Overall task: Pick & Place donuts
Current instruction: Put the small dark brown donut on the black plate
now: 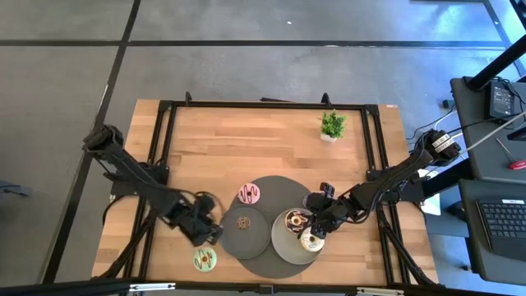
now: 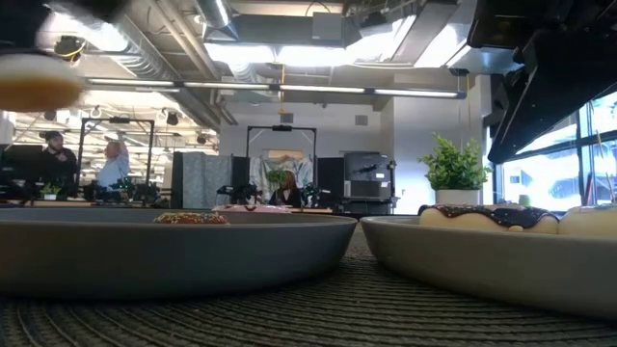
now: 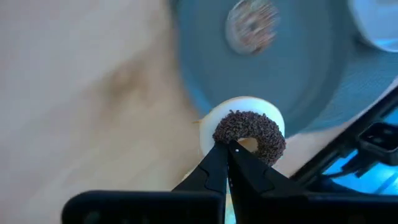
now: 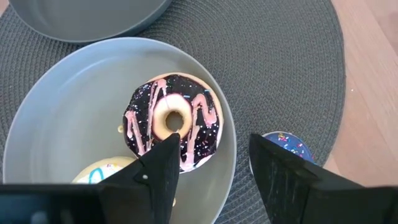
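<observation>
The left pincer [image 3: 229, 152] pinches a small brown-sprinkled donut [image 3: 250, 134], held above the table's wood near the front edge, just beside a grey plate [image 3: 311, 81]. The right pincer [image 4: 214, 165] hangs spread over the chocolate-iced donut [image 4: 174, 121] in another grey plate [image 4: 74, 118] toward the front right corner.

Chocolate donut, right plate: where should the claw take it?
Best from straight above: the chocolate donut lies flat in the plate. Pinch one side of the ring, one finger of the open right claw in the hole, away from the cream donut.
</observation>
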You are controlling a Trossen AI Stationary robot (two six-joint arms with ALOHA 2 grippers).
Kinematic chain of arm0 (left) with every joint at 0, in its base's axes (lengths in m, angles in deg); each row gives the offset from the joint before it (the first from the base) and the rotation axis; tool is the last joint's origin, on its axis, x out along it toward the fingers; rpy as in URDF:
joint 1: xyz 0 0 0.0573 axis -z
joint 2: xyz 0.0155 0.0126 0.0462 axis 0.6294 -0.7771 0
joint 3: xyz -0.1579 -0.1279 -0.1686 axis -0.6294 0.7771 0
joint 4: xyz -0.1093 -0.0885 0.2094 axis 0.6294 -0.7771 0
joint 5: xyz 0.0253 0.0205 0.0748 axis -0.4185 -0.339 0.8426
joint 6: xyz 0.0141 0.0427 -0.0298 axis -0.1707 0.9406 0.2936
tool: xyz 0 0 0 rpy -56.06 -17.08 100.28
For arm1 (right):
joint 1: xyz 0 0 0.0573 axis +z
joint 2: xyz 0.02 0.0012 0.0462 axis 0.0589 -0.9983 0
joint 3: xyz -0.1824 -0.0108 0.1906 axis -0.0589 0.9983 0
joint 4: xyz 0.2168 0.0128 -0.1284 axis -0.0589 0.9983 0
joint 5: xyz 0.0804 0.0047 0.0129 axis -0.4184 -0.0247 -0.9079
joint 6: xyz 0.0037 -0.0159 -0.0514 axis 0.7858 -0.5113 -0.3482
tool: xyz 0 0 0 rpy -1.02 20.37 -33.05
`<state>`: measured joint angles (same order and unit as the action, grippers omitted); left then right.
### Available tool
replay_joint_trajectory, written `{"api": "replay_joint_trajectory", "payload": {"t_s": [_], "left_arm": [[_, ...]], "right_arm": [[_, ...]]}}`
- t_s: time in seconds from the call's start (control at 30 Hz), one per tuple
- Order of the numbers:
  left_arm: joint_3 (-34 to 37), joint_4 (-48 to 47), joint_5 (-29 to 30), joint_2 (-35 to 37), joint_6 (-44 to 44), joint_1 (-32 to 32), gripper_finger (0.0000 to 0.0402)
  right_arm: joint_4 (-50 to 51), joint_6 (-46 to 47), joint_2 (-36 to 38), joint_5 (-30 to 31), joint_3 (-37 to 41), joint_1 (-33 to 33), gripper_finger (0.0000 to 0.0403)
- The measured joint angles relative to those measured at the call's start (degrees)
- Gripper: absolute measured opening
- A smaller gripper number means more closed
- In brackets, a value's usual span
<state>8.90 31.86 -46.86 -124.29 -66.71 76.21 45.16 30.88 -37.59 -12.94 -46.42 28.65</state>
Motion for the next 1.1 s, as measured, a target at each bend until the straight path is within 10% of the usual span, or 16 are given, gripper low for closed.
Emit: {"api": "replay_joint_trajectory", "payload": {"t_s": [0.3,1.1], "left_arm": [[-7.0,-0.5,-8.7,-12.1,17.7,-9.3,0.0002],[-8.5,6.1,-11.4,-20.6,14.8,-10.5,0.0004]], "right_arm": [[0.0,0.4,0.0,0.0,0.0,0.0,0.0193],[0.0,0.0,0.0,0.0,0.0,0.0,0.0193]]}}
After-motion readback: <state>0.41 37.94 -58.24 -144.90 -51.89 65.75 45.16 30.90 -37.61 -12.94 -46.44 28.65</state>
